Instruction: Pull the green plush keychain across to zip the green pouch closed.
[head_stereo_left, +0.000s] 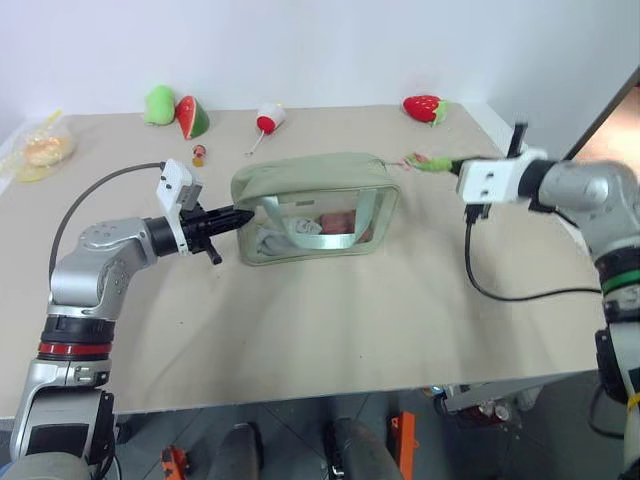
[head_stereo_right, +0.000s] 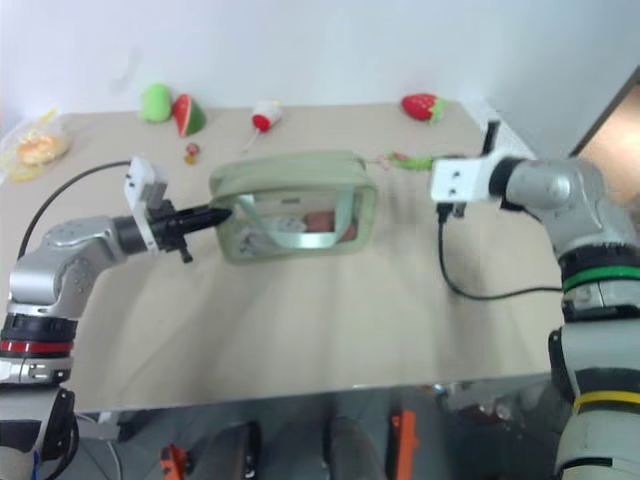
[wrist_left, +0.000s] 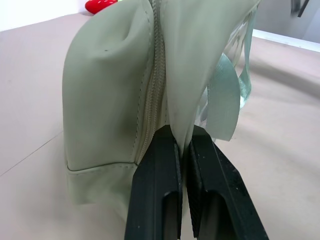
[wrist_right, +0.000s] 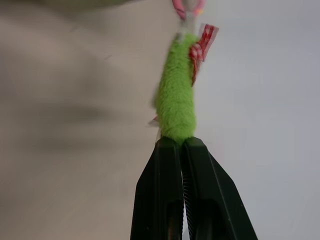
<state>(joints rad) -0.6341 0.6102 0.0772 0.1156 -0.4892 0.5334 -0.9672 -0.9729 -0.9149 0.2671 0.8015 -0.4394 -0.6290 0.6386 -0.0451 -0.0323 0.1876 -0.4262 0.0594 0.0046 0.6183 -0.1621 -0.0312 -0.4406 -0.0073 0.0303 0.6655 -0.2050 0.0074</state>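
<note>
Two grippers were pinching: the left gripper (wrist_left: 182, 145) clamped the soft sage-green fabric pouch's (head_stereo_left: 310, 190) end seam at nine o'clock, while the right gripper (wrist_right: 182, 142) squeezed the fuzzy lime-green plush keychain (wrist_right: 176, 97) at three o'clock, light, compressible, best held near its cord.

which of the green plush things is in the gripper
The green plush keychain, pinched by the right gripper; the larger light-green plush lies untouched at the table's far edge.

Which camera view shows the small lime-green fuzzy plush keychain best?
The right wrist view: the lime-green fuzzy plush keychain hangs large and central, clamped in the right gripper, red-checked tag visible. Both eye views show it as a small green streak beside the pouch.
</note>
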